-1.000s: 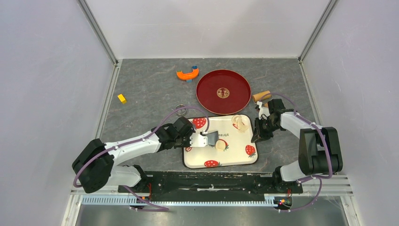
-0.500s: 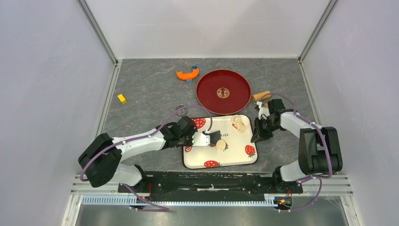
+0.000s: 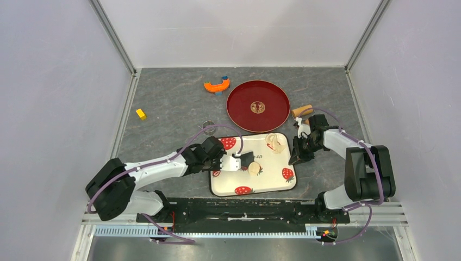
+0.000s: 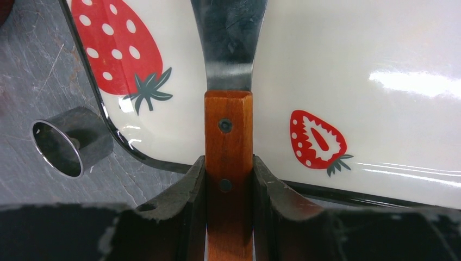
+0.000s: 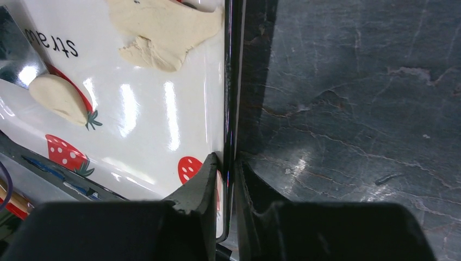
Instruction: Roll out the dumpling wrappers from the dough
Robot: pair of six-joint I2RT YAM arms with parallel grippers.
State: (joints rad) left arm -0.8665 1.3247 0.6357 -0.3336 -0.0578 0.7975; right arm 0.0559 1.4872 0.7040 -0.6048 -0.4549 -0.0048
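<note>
Just past tray (image 3: 270, 175) with dough (image 3: 254, 169), red plate (image 3: 241, 106), wooden roller (image 3: 300, 111)

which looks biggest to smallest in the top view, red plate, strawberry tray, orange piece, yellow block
1. strawberry tray
2. red plate
3. orange piece
4. yellow block
All lie at about one level, so nearness to the camera hardly skews this.

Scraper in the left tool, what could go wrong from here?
1. The blade of the scraper lies close to the dough; a push could smear it or slide it toward the edge of the tray.
2. The right tool pinches only the thin tray rim; scraping force might pull it free.
</note>
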